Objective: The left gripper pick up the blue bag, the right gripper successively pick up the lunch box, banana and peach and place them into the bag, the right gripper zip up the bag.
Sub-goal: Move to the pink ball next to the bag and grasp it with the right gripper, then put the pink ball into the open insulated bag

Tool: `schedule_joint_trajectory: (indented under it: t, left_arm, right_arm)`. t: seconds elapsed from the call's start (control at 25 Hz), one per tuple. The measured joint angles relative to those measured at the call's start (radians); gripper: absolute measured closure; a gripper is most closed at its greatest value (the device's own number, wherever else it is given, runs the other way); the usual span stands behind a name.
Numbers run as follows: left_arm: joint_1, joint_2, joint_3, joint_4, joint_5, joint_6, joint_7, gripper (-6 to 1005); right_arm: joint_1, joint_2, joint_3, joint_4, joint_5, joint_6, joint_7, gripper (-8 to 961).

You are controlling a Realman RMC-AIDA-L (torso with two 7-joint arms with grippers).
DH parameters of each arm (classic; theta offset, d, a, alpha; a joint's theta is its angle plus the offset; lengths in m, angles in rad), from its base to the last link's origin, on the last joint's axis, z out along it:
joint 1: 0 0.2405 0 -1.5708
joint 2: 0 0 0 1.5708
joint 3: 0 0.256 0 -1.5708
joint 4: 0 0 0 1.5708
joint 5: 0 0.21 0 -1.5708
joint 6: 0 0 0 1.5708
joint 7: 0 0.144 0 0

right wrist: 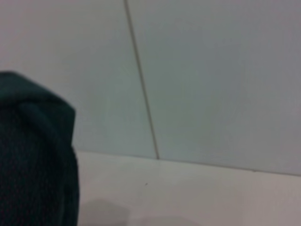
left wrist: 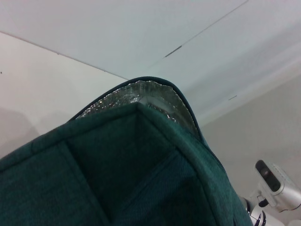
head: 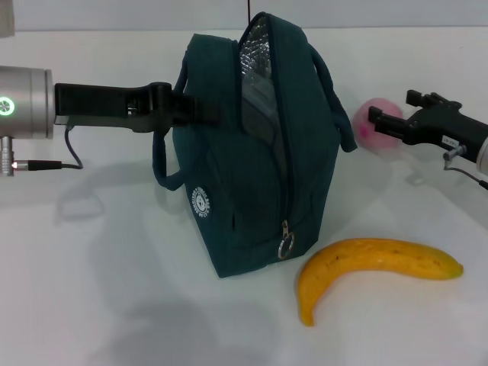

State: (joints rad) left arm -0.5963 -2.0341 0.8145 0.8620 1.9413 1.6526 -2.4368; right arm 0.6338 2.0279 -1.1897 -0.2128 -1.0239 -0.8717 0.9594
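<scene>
The dark blue bag (head: 252, 145) stands upright mid-table, its top unzipped and its silver lining (head: 255, 53) showing. My left gripper (head: 185, 107) reaches in from the left and is shut on the bag's upper left side by the handle. The left wrist view shows the bag (left wrist: 117, 165) close up. The pink peach (head: 370, 137) lies to the right of the bag. My right gripper (head: 393, 107) is open right at the peach; I cannot tell whether it touches it. The yellow banana (head: 374, 263) lies on the table in front, to the right of the bag. The lunch box is not in view.
The white table (head: 99, 290) runs back to a white wall. The bag's zipper pull with a ring (head: 286, 244) hangs low on its front edge. The right wrist view shows only the bag's dark edge (right wrist: 33, 160), the table and the wall.
</scene>
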Motion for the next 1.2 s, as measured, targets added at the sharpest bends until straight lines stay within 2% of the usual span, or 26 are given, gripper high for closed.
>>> schedule_joint_trajectory:
  t: [0.64,0.88,1.04,1.2]
  left_arm:
    - [-0.002,-0.002,0.000,0.000,-0.001,-0.001,-0.002,962]
    - [-0.001,-0.002,0.000,0.000,-0.001,-0.001,-0.002,963]
    - [0.001,-0.001,0.000,0.000,-0.001,0.000,-0.002,963]
    - [0.008,0.002,0.000,0.000,-0.015,0.006,-0.002,963]
  right_arm:
    - [0.004,0.000,-0.053,0.001,0.003,0.024,-0.001,219]
    - [0.003,0.000,-0.054,-0.003,0.004,0.016,-0.001,515]
    - [-0.018,0.000,-0.049,-0.021,0.006,-0.040,-0.002,697]
    - [-0.113,-0.007,-0.046,-0.124,0.064,-0.232,-0.002,725]
